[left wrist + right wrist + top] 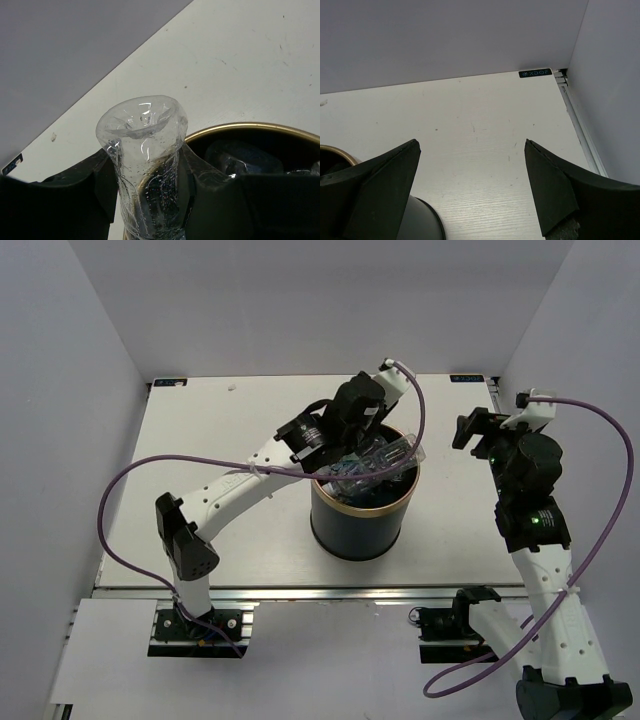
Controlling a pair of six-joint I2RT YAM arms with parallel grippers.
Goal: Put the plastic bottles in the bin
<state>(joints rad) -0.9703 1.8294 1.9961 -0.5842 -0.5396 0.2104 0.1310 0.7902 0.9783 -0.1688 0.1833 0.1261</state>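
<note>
Your left pincer clamps a bottle, long axis pointing straight out from it, above the rim of the bin. The bin's mouth lies just inward. Your right pincer gapes empty.

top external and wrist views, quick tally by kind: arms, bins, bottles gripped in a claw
arms: 2 (left arm, right arm)
bin: 1
bottle gripped in the left claw: 1
total: 4
</note>
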